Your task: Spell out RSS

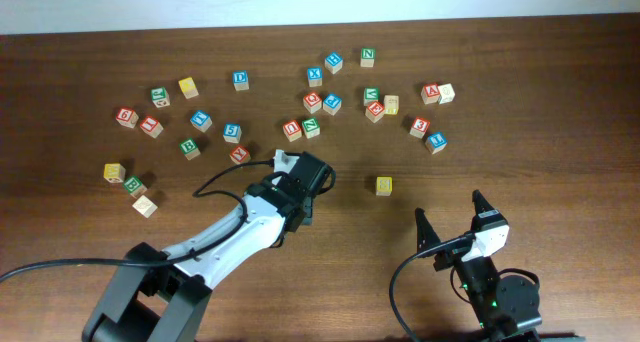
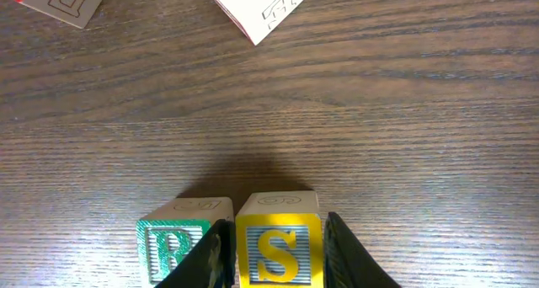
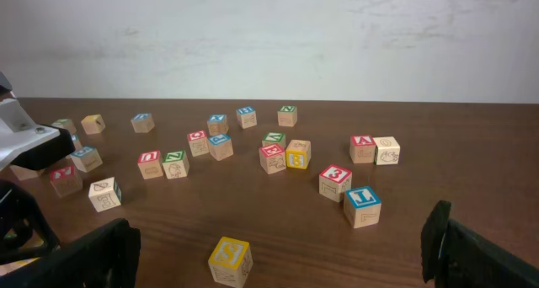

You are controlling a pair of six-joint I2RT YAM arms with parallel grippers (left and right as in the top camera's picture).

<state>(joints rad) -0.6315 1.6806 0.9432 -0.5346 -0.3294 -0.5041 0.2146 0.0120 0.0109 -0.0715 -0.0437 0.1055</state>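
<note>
Left gripper (image 2: 275, 267) clenched on the yellow S cube (image 2: 278, 242), one finger flat against each side face. The cube is low at the table (image 2: 337, 111), but the frame cuts off its bottom edge, so I cannot tell whether it is fully seated.

Green R cube (image 2: 173, 248) stands just beside it in the left wrist view. The near finger is wedged between the two, and both letters face the same way.

Judged: two of three letters in line, S not yet let go.

Left to do: the second yellow cube (image 1: 384, 185) sits alone on bare wood, well apart from the pair. It is near the right gripper (image 1: 449, 208), which hangs spread wide and empty. Its letter looks like an S or a Z in the right wrist view, but it is too slanted to be sure.

Overhead, the left arm (image 1: 240, 227) covers R and S entirely, so the row's alignment cannot be checked there. Other cubes (image 1: 312, 102) lie scattered across the far side.
</note>
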